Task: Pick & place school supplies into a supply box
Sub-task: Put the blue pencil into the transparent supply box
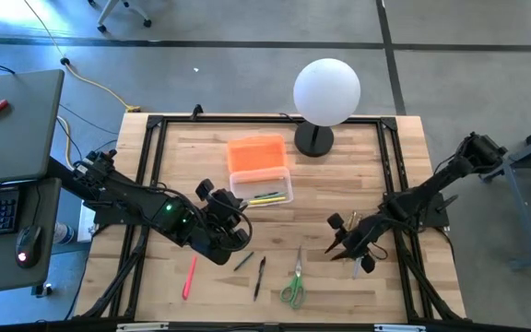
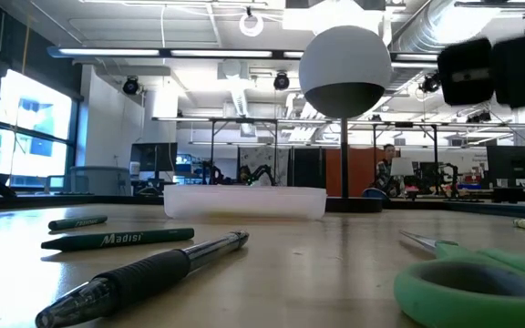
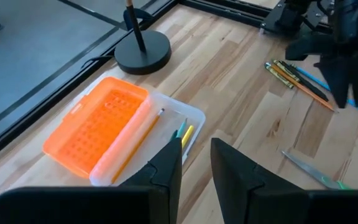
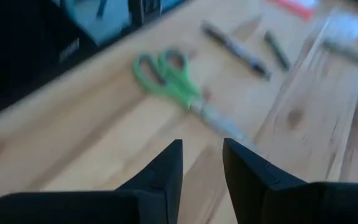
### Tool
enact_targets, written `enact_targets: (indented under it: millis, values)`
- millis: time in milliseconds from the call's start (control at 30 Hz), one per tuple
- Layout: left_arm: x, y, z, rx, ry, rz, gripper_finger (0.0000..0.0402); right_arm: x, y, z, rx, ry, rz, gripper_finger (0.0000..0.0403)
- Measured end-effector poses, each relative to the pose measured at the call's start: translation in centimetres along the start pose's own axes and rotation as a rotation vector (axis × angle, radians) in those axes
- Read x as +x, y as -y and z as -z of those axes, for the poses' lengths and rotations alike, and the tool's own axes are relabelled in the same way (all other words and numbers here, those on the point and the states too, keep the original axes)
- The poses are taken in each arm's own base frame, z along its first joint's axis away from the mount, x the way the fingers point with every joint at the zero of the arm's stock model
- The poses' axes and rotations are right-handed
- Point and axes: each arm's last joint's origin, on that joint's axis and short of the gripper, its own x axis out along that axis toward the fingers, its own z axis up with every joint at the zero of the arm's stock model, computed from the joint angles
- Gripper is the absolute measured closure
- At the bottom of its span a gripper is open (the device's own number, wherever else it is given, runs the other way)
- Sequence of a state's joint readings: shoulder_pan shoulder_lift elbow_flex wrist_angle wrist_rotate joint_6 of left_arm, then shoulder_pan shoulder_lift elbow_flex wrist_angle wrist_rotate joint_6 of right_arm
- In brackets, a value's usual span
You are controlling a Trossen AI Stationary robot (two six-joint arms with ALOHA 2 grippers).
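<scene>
The supply box [image 1: 265, 189] lies open at the table's middle, its orange lid [image 3: 98, 130] folded back on the far side and pencils [image 3: 138, 140] inside. My left gripper [image 3: 196, 165] hovers open just near-left of the box [image 1: 229, 210]. Green-handled scissors [image 4: 166, 74], a black pen [image 4: 235, 46], a green pencil [image 1: 243, 261] and a pink marker [image 1: 189, 277] lie flat near the front edge. My right gripper [image 4: 202, 155] stands open above the table to the right of the scissors [image 1: 337, 246]. A bunch of pens [image 3: 294, 74] lies beside it.
A white globe lamp [image 1: 326, 90] on a black round base [image 1: 313, 140] stands just behind the box to the right. A black frame [image 1: 155, 148] runs along the table's edges. Bare wood lies between the box and the front row of supplies.
</scene>
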State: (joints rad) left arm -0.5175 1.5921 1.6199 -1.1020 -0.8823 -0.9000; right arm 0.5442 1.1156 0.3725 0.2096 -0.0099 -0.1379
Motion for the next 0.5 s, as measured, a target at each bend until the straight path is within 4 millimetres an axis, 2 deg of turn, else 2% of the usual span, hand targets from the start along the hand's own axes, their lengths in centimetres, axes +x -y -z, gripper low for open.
enact_targets:
  millis: [133, 200, 333, 500]
  values:
    - [0.0, 0.0, 0.0, 0.004, -0.002, 0.002, 0.0284, 0.0, 0.1, -0.3, 0.151, 0.033, 0.030, 0.0309]
    - [0.0, 0.0, 0.0, 0.003, -0.009, 0.008, 0.0284, 0.0, -0.4, 0.5, 0.237, -0.057, -0.034, 0.0309]
    - [0.0, 0.0, 0.0, 0.004, -0.011, 0.010, 0.0284, -0.5, -2.7, 2.9, 0.327, -0.344, -0.193, 0.0309]
    - [0.0, 0.0, 0.0, 0.004, -0.007, 0.007, 0.0284, -0.2, -5.0, 3.6, 0.283, -0.427, -0.262, 0.0309]
